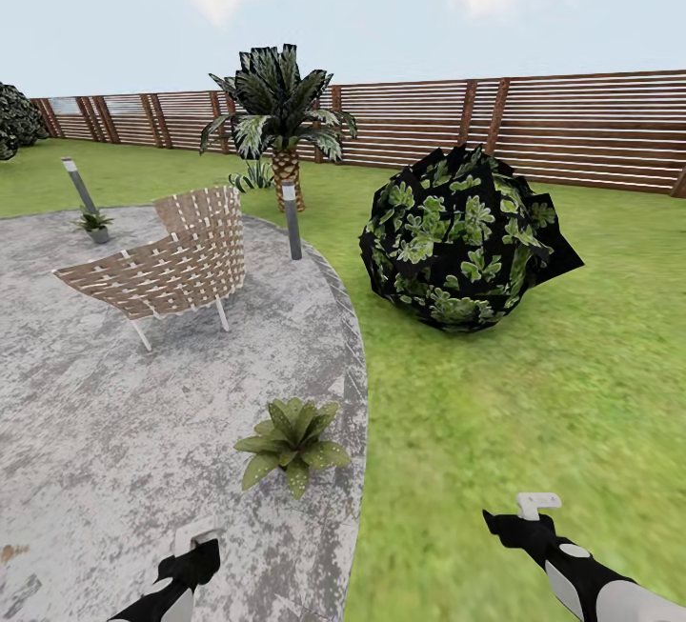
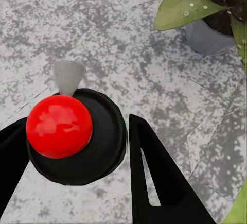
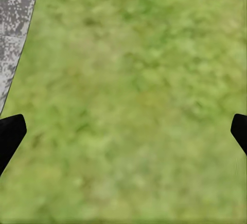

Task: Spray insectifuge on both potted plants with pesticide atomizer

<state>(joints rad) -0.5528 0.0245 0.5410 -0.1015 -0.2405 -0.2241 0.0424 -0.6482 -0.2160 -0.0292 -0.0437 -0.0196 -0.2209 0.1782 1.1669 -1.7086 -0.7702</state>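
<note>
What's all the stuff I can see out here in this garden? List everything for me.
potted plants: two, light green, grey pots; one near on patio edge, one far by a lamp
pesticide atomizer: one, dark head, red dot; in left hand
patio: one, grey
lawn: green
chair: one, brown woven, on patio
bollard lamps: two, grey
palm: one
bushes: two, dark, round
fence: brown slats
left hand: black, shut on atomizer
right hand: black, open over grass
</note>
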